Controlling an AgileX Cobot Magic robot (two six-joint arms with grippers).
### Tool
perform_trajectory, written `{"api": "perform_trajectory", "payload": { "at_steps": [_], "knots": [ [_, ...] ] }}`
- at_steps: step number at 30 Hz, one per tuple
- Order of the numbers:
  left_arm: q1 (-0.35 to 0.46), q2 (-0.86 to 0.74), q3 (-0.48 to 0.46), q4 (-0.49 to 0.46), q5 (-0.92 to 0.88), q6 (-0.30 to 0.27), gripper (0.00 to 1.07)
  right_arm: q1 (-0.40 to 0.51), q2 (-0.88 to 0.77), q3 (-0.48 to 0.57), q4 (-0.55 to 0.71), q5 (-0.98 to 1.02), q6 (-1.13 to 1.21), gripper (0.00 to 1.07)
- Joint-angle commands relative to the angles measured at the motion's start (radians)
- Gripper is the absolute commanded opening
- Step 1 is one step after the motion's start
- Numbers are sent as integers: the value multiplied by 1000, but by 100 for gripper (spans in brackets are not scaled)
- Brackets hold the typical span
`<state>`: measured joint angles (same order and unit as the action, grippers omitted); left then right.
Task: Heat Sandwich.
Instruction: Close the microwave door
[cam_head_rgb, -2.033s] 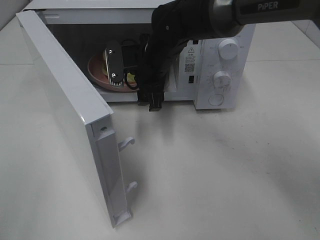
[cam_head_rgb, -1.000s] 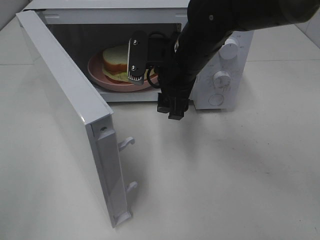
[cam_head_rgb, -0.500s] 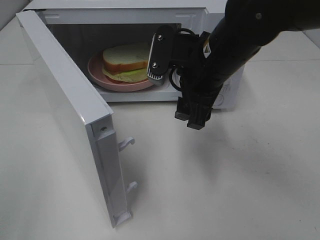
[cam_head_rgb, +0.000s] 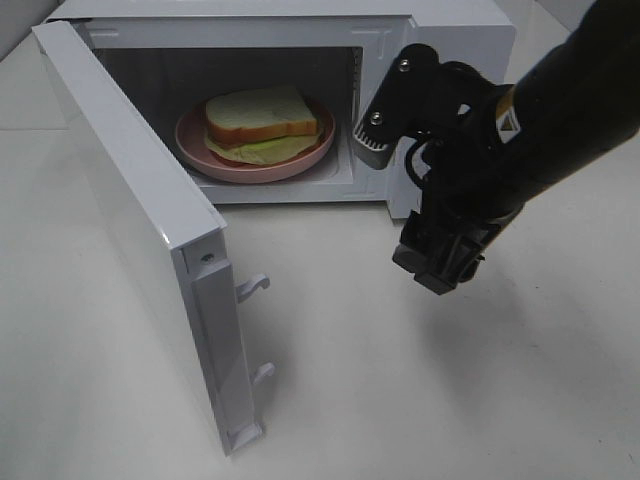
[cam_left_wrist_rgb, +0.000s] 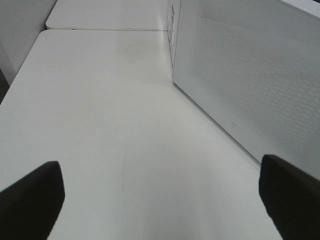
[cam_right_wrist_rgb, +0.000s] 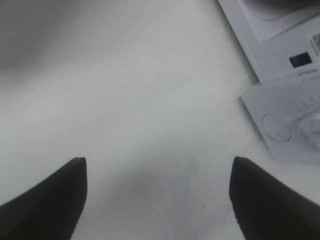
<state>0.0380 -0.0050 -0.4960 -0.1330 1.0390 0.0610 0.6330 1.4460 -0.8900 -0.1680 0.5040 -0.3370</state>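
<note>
The sandwich (cam_head_rgb: 262, 115), white bread over a green leafy layer, lies on a round pink plate (cam_head_rgb: 250, 172) inside the open microwave (cam_head_rgb: 300, 25). My right gripper (cam_head_rgb: 440, 268) hangs outside the cavity, in front of the control panel, pointing down at the table. Its jaws stand open with nothing between them, and the right wrist view shows the same right gripper (cam_right_wrist_rgb: 157, 200) over bare table. My left gripper (cam_left_wrist_rgb: 160, 200) is out of the high view. In its wrist view its fingertips are wide apart and empty, beside the door's outer face (cam_left_wrist_rgb: 250, 75).
The microwave door (cam_head_rgb: 130, 200) swings out far to the front left, its latch hooks (cam_head_rgb: 255, 285) sticking out at its free edge. The microwave's lower front corner with a round button (cam_right_wrist_rgb: 276, 126) shows in the right wrist view. White table (cam_head_rgb: 400, 400) lies in front.
My right arm has drawn back out of the microwave and moved right and toward the front. The plate with the sandwich stays inside, now fully in view.
</note>
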Motion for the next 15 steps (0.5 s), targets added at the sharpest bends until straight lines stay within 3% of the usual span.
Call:
{"api": "perform_trajectory", "payload": {
  "at_steps": [1,7,15],
  "knots": [
    [0,-26,2,-5,-4,4,100,-3,-65,55,1,37,108,76],
    [0,-26,2,-5,-4,4,100,-3,-185,135,1,137,230,76],
    [0,-26,2,-5,-4,4,100,-3,-309,142,1,314,344,76]
  ]
}}
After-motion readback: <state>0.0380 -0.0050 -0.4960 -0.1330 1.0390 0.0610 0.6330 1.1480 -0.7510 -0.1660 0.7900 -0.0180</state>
